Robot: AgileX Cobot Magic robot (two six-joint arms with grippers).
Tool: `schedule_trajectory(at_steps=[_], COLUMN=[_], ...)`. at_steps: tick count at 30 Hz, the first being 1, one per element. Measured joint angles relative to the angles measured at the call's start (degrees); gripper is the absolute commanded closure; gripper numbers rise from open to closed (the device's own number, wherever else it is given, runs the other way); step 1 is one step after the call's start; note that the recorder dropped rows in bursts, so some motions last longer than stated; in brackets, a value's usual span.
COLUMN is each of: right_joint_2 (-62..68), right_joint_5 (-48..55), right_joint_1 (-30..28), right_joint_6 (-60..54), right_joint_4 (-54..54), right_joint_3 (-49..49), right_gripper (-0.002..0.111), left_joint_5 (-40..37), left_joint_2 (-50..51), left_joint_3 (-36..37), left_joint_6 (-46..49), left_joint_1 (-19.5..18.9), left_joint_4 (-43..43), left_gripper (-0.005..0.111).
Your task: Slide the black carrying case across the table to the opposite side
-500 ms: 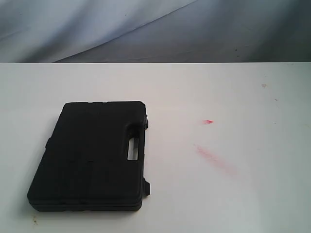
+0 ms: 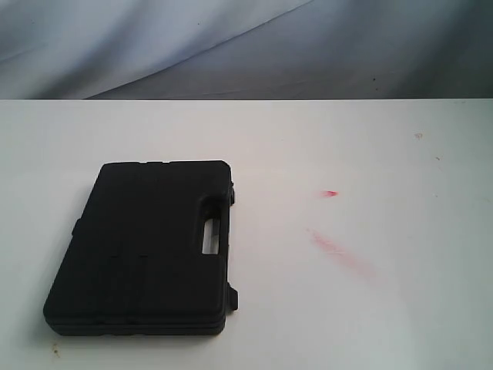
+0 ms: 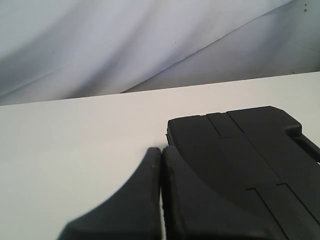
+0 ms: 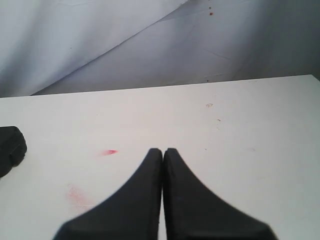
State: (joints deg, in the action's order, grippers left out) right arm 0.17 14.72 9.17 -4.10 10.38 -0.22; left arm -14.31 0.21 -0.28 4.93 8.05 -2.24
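The flat black case (image 2: 150,247) lies on the left half of the white table (image 2: 347,146), its slotted handle cutout facing the middle. Neither gripper shows in the exterior view. In the left wrist view my left gripper (image 3: 161,150) is shut with nothing between its fingers, held well above the table, short of the case (image 3: 250,155). My right gripper (image 4: 163,151) is also shut and holds nothing; it hovers over bare table, with only a corner of the case (image 4: 10,147) at that view's edge.
Pinkish-red smears (image 2: 339,250) and a small red mark (image 2: 330,193) stain the table right of the case. A grey-blue draped cloth (image 2: 246,46) hangs behind the table's far edge. A tiny dark speck (image 2: 418,136) sits at the far right.
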Motion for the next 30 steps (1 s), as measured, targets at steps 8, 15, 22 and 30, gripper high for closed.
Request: schedule_trajectory(at_steps=[8, 15, 22, 30], right_joint_2=[0.0, 0.0, 0.0, 0.0], right_joint_5=[0.0, 0.0, 0.0, 0.0], right_joint_1=[0.0, 0.0, 0.0, 0.0], right_joint_6=[0.0, 0.0, 0.0, 0.0], right_joint_4=[0.0, 0.0, 0.0, 0.0], right_joint_3=[0.0, 0.0, 0.0, 0.0], right_gripper=[0.108, 0.108, 0.108, 0.108], left_joint_5=[0.0, 0.1, 3.0, 8.7], left_joint_2=[0.0, 0.0, 0.0, 0.0], left_joint_3=[0.0, 0.0, 0.0, 0.0], left_joint_6=[0.0, 0.0, 0.0, 0.0], left_joint_1=[0.0, 0.0, 0.0, 0.0], left_joint_4=[0.0, 0.5, 3.0, 3.2], left_gripper=[0.107, 0.107, 0.107, 0.107])
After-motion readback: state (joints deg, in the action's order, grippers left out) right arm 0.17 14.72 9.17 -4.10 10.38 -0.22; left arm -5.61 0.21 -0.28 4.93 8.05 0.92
